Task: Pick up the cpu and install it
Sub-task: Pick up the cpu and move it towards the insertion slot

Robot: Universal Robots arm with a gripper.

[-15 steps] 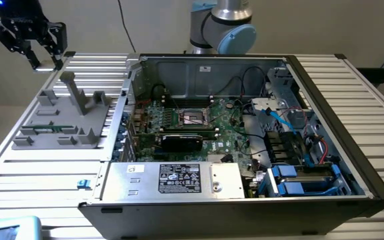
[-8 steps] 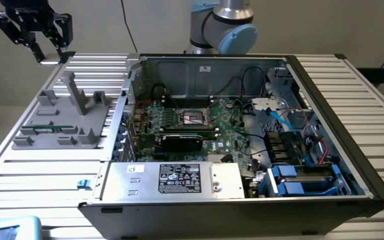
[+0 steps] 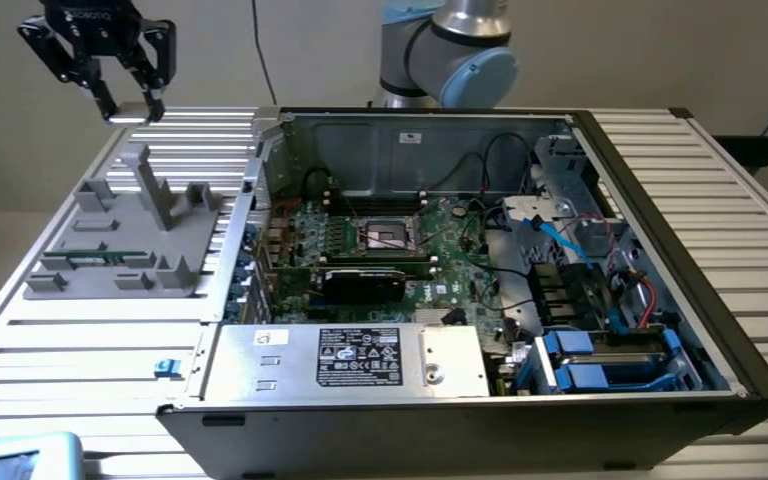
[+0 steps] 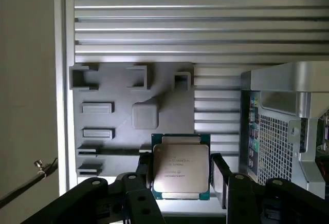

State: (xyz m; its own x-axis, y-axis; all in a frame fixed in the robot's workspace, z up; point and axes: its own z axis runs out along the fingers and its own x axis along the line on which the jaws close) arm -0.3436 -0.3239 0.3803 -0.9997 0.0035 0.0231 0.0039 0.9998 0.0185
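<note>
The cpu point(image 4: 181, 168), a flat square chip with a shiny metal top and a green rim, sits between the black fingers point(image 4: 145, 171) of my gripper point(image 4: 181, 178), which is shut on its two sides. In the exterior view the gripper point(image 3: 128, 105) hangs high above the table's far corner on the exterior view's left, with the cpu point(image 3: 129, 118) a bright patch at its tips. Below it lies the grey parts holder point(image 3: 117, 240). The motherboard's socket point(image 3: 391, 235) lies open inside the computer case point(image 3: 651, 200), well off to the exterior view's right of the gripper.
The grey parts holder point(image 4: 123, 116) has several raised posts and slots. In the case, a black expansion card point(image 3: 364, 283) sits just in front of the socket, a silver box with a black label point(image 3: 357, 358) at the near wall, and blue drive bays point(image 3: 604, 360) and cables to the exterior view's right.
</note>
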